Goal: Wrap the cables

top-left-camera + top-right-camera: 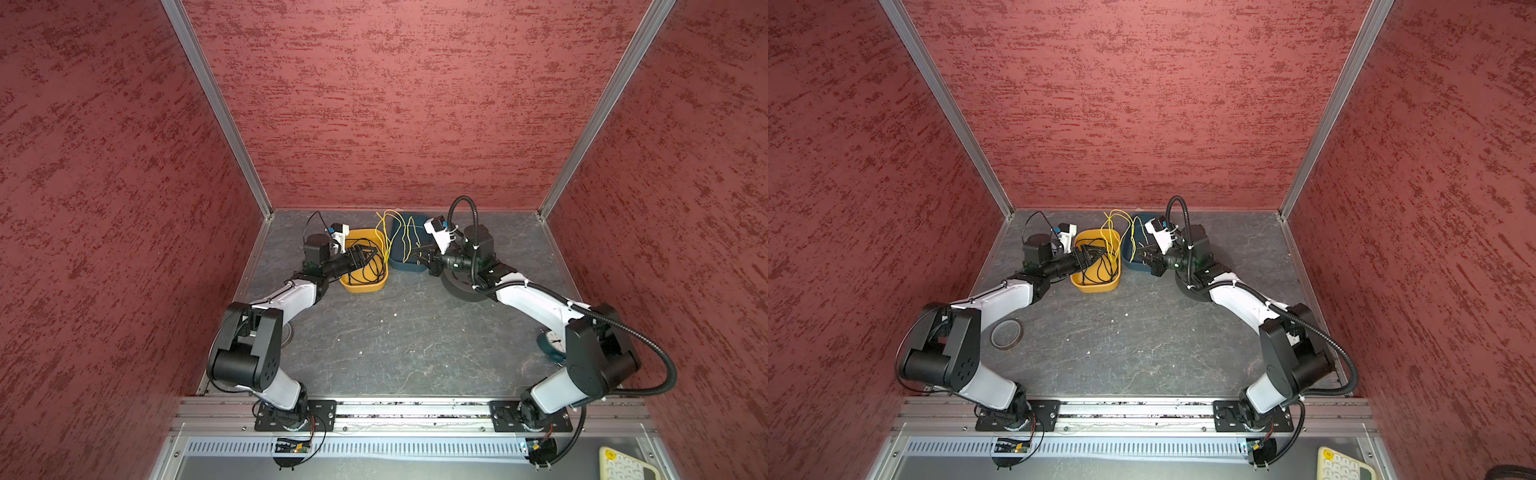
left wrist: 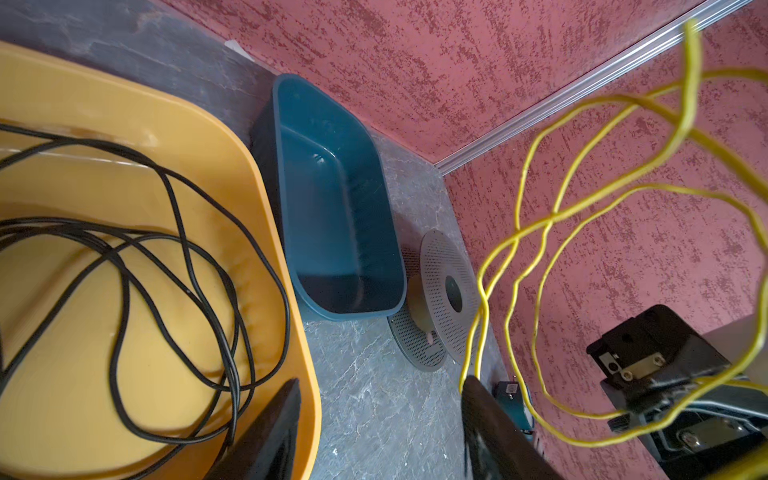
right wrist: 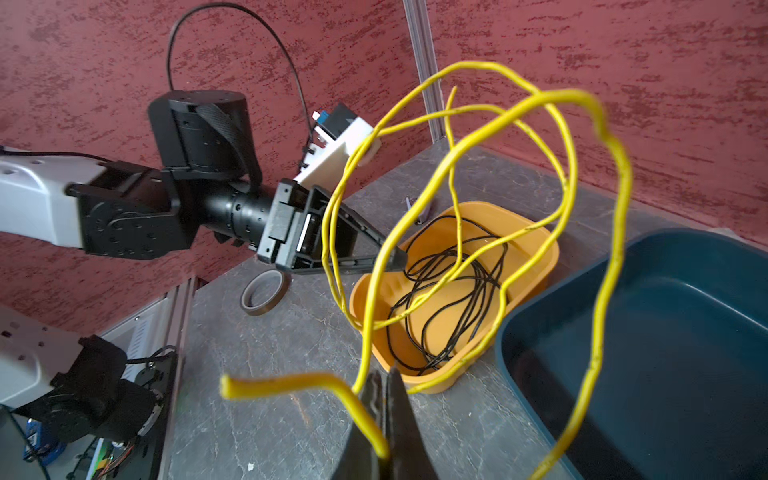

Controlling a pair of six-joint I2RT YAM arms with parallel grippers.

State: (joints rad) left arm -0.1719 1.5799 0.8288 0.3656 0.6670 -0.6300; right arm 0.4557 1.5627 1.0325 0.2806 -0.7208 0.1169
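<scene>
The cables show as one thin yellow wire (image 1: 390, 232) (image 1: 1113, 232), hanging in several loose loops in the air between my two grippers, above the seam of the two bins. My right gripper (image 3: 383, 374) (image 1: 417, 258) is shut on the wire close to its free end, which sticks out sideways. My left gripper (image 2: 382, 380) (image 1: 374, 255) is open over the yellow bin's edge. Two strands of the wire (image 2: 540, 232) drop against the outer side of one of its fingers (image 2: 478, 399), and nothing lies between the fingers. The loops (image 3: 498, 120) cross in front of the left gripper (image 3: 395, 257).
A yellow bin (image 1: 361, 286) (image 2: 249, 166) holds a coiled thin black cord (image 2: 166, 249) (image 3: 449, 291). An empty dark blue bin (image 2: 332, 208) (image 3: 665, 332) stands beside it by the back wall. A perforated disc (image 2: 449, 291), a tape roll (image 1: 1006, 334) and a small clock (image 1: 552, 343) lie on the floor.
</scene>
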